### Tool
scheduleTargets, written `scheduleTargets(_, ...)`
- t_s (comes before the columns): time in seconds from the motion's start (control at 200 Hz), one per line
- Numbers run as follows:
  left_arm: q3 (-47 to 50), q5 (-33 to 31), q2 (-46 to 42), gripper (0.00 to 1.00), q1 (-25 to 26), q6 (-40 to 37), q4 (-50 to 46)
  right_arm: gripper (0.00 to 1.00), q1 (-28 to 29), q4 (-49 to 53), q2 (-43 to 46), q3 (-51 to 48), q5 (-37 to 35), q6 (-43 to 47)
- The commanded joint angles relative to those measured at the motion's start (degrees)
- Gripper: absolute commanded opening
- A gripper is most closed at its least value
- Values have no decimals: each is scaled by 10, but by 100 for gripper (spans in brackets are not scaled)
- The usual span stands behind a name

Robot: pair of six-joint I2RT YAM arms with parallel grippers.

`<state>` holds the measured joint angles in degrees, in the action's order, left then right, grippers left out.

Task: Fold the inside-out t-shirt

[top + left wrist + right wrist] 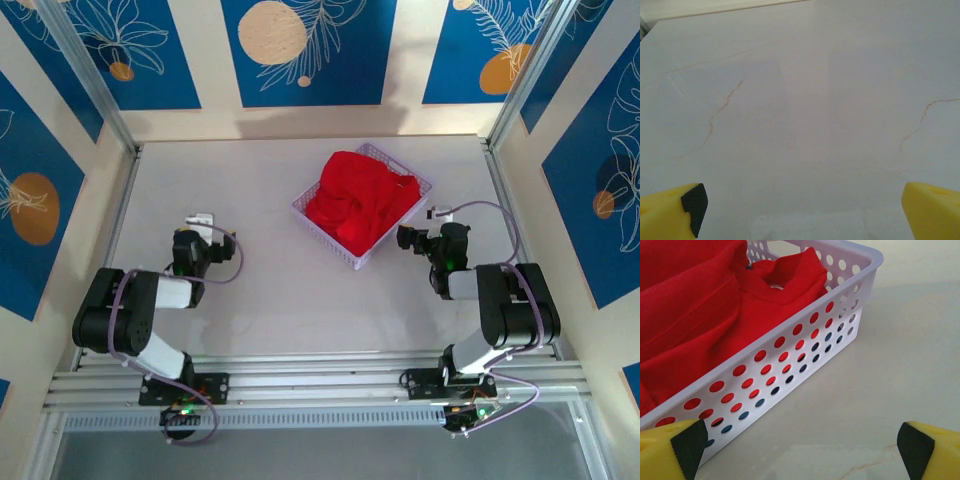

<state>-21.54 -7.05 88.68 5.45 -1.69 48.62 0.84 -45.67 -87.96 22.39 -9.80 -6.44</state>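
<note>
The inside-out t-shirt (pixel 362 200) is a bright red crumpled heap in a white perforated basket (pixel 412 228) at the table's middle back. In the right wrist view the t-shirt (pixel 705 315) bulges above the basket's holed wall (pixel 790 365), its collar on top. My right gripper (pixel 412 238) stands open just right of the basket, nothing between its yellow fingers (pixel 670 447). My left gripper (pixel 200 222) stands open over bare table at the left, far from the basket, with its yellow fingertips (pixel 930 210) wide apart.
Dark navy cloth shows through the basket's lower holes (pixel 812 347), under the red shirt. The pale marble-look table (pixel 270 290) spreads between the arms. Aluminium frame posts (pixel 85 75) and patterned walls ring the table.
</note>
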Motion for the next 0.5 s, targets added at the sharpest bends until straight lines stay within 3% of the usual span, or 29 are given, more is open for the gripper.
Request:
scheduleTargets(0.0, -10, 12, -7, 100, -8, -5, 0, 99, -1, -14, 8, 10, 7, 2)
scheduleTargets(0.495, -10, 11, -7, 100, -8, -5, 0, 99, -6, -12, 8, 12, 19, -2)
